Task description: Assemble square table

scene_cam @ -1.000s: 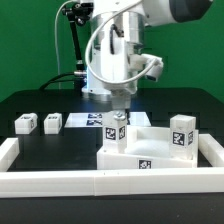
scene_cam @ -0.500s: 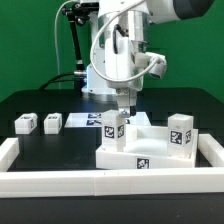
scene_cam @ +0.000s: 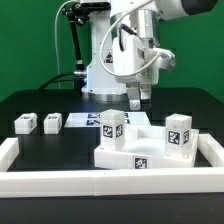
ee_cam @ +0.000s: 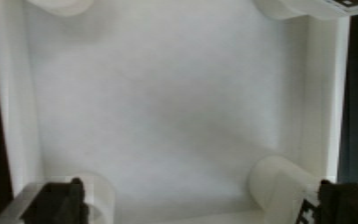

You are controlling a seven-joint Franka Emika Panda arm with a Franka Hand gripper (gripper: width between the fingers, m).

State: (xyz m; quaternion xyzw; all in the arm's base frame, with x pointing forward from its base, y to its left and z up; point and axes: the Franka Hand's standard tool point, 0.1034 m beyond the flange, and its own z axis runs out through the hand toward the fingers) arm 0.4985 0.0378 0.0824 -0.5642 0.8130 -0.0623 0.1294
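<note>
Arm hunched forward, gripper pointing down, held in the air.
White arm (scene_cam: 125,40) bends over from its base at the rear. The wrist (scene_cam: 140,65) is turned so the gripper (scene_cam: 135,103) hangs near vertical, tips off any surface. In the wrist view the two dark fingers (ee_cam: 55,202) sit far apart at opposite sides of the frame, jaws spread wide.

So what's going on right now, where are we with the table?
The gripper hovers open and empty over the square tabletop, which lies flat against the white barrier. Two legs stand upright on it: the leg at the exterior view's left and the leg at the exterior view's right. The two loose legs lie on the black table, untouched.
</note>
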